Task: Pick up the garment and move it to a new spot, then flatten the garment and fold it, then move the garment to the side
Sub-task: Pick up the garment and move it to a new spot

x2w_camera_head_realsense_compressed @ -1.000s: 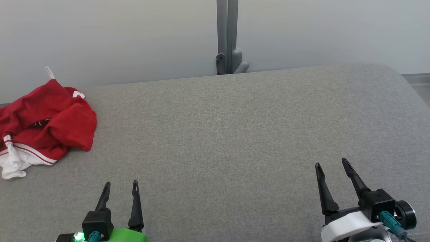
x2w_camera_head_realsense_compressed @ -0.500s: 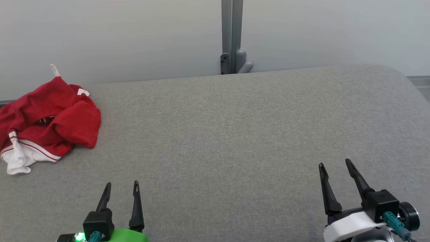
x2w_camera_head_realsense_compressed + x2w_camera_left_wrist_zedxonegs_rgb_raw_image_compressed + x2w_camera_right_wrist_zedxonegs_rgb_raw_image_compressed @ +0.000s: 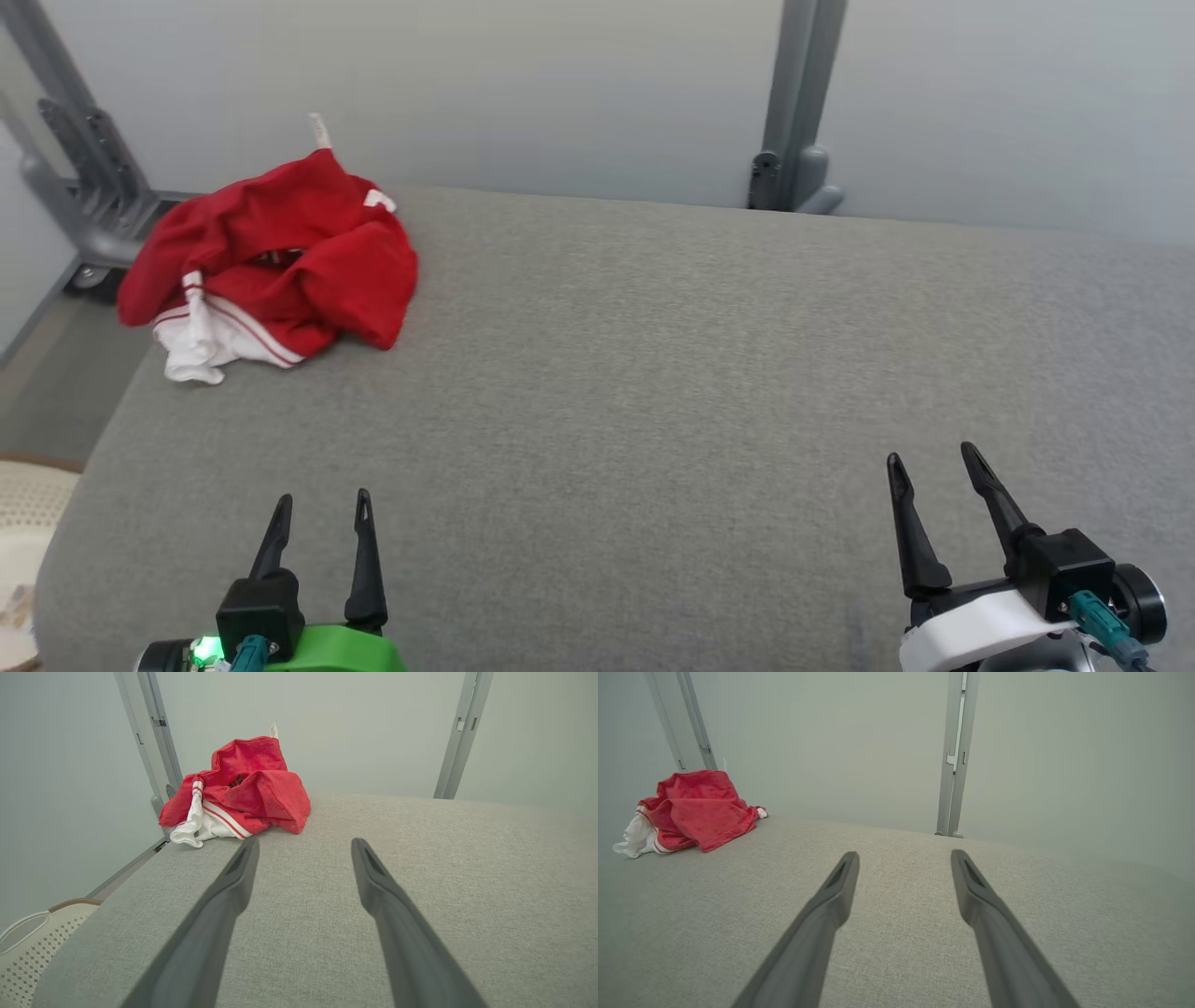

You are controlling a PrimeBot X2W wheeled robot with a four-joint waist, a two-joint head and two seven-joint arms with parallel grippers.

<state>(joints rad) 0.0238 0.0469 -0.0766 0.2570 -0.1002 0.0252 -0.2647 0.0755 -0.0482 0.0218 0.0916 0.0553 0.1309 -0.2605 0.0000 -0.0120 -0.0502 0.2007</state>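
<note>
The garment point(image 3: 280, 252) is red with white trim and lies crumpled in a heap at the far left corner of the grey padded surface point(image 3: 653, 373). It also shows in the left wrist view as the garment point(image 3: 247, 788) and at the left of the right wrist view as the garment point(image 3: 691, 812). My left gripper point(image 3: 322, 504) is open and empty near the front edge, well short of the heap. My right gripper point(image 3: 934, 459) is open and empty at the front right, far from it.
Grey metal posts point(image 3: 794, 103) stand against the pale wall behind the surface, with a frame leg and caster point(image 3: 84, 187) at the far left. A cream perforated basket point(image 3: 32, 938) sits on the floor left of the surface.
The head camera has turned left, so the whole picture has shifted right and the garment sits nearer the middle. Both grippers keep their stance, open.
</note>
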